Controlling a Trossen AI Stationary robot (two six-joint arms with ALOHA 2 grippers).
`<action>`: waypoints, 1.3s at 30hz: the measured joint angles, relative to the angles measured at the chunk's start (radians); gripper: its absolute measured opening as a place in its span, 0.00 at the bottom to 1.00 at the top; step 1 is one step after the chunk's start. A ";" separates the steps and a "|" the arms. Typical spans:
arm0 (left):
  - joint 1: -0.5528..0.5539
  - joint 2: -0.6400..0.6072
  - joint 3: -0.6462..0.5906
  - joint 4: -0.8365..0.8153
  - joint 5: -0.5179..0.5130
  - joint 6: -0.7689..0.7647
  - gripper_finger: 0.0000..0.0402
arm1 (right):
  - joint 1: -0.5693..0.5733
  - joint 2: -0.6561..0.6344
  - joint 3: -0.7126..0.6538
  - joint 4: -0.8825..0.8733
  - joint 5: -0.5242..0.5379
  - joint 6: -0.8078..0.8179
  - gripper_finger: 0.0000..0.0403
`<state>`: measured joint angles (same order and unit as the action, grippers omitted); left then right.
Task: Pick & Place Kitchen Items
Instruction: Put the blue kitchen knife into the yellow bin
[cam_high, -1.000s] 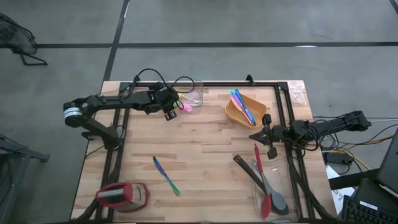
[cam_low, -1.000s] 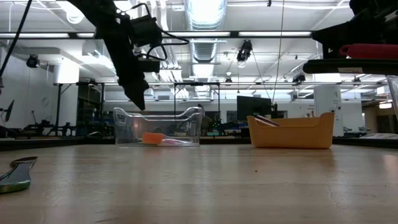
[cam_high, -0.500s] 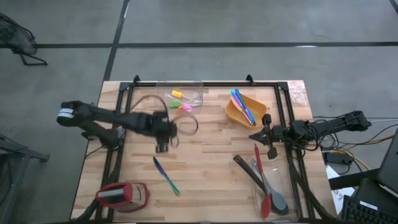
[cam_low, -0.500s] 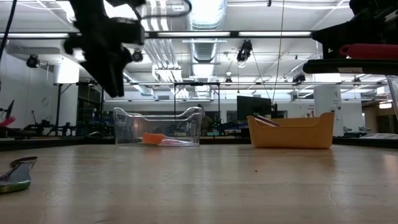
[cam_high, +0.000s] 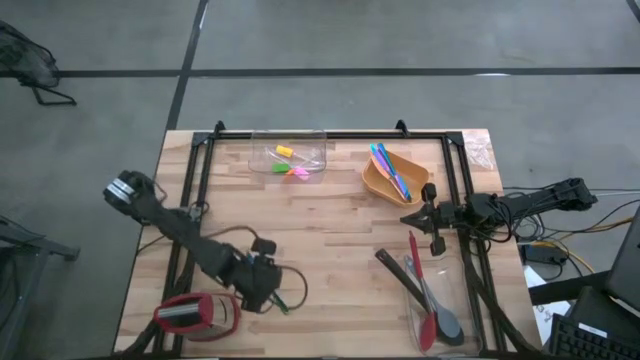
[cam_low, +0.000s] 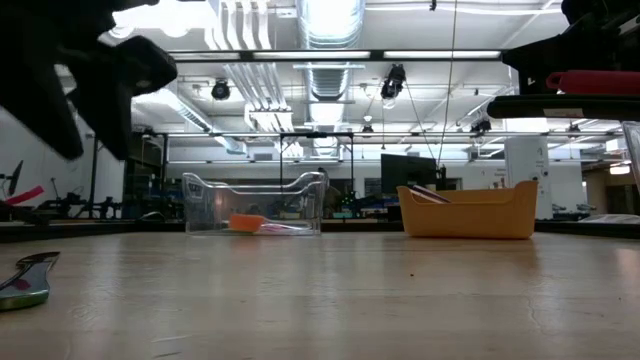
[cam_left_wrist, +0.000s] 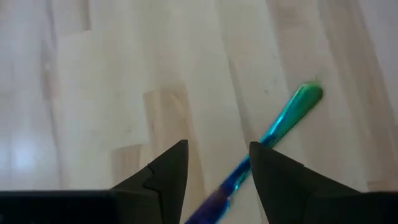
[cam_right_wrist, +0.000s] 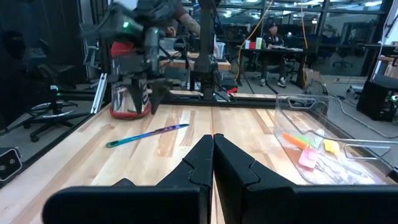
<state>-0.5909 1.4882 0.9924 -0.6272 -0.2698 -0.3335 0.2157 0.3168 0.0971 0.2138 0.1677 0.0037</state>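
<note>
A thin blue-green piece of cutlery (cam_left_wrist: 292, 112) lies flat on the wooden table near its near-left part; the right wrist view also shows this cutlery (cam_right_wrist: 146, 135). My left gripper (cam_left_wrist: 216, 155) hangs over it, open, and the handle runs between the two fingers; I see no touch. In the high view the left gripper (cam_high: 265, 288) covers most of it. My right gripper (cam_high: 408, 217) waits shut at the table's right side, level, pointing left. Neon pieces (cam_high: 290, 162) lie in a clear tub (cam_high: 318, 150) at the far edge.
A chunky red-and-silver gadget (cam_high: 195, 315) stands just left of the left gripper. An orange bowl (cam_high: 375, 185) holds thin coloured cutlery (cam_high: 390, 170). A clear tub (cam_high: 415, 300) at near right holds a red spatula (cam_high: 420, 300), a grey one and a black spoon. Bare wood lies mid-table.
My left arm has swung fast from over the far clear tub toward the table's near edge and has come down over the blue-green cutlery. The neon pieces, then under the gripper, now show in the tub. The right arm has kept still.
</note>
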 joint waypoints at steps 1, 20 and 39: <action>-0.012 0.021 0.000 0.013 -0.011 -0.001 0.44 | 0.000 0.000 0.000 0.000 0.000 0.000 0.02; -0.036 0.213 0.002 0.059 -0.067 -0.031 0.24 | 0.000 0.000 0.000 0.000 0.000 -0.003 0.02; -0.065 0.190 -0.007 0.042 0.051 -0.056 0.16 | 0.000 0.000 0.000 0.000 0.000 -0.010 0.02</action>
<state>-0.6556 1.6787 0.9852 -0.5848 -0.2186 -0.3899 0.2154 0.3167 0.0971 0.2138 0.1677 -0.0061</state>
